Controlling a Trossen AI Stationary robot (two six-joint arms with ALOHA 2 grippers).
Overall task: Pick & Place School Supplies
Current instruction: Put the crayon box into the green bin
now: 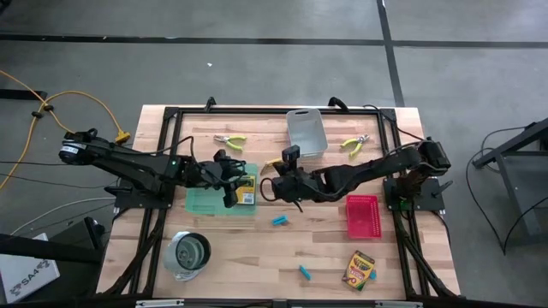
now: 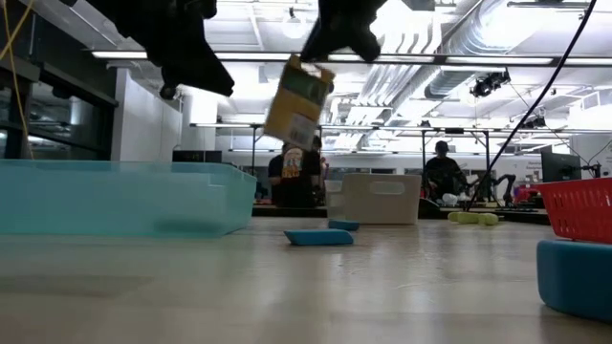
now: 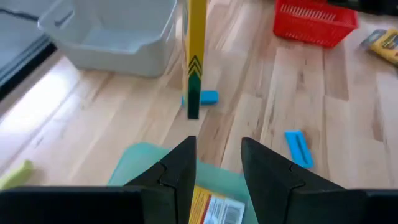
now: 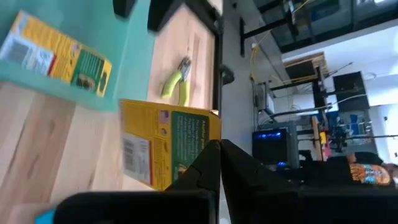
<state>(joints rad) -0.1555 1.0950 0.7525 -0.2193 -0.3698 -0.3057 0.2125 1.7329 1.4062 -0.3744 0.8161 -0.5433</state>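
Observation:
My right gripper (image 1: 276, 184) hangs over the table's middle, shut on a yellow-and-green crayon box (image 2: 298, 100). My left gripper (image 3: 214, 165) is open and hovers above a second crayon box (image 1: 247, 192), which lies flat in the green tray (image 1: 205, 204). A third crayon box (image 1: 360, 269) lies near the table's front right. Three light-blue blocks (image 1: 280, 221) (image 1: 304, 272) rest on the wood. Two plier-like tools (image 1: 229, 141) (image 1: 354, 145) lie toward the far edge, on either side of the grey bin. My right gripper pinches the crayon box by its upper end (image 2: 308, 69) between the two fingers, coming from above. In the right wrist view the fingers (image 4: 208, 163) close on the box's edge near one corner (image 4: 198, 144). The box hangs tilted below the gripper, lifted clear of the table.
A grey bin (image 1: 306, 133) stands at the far middle, a red tray (image 1: 361, 214) at the right and a round metal cup (image 1: 188, 254) at the front left. Bare wood shows between the green tray and the red tray. People stand in the room beyond the table.

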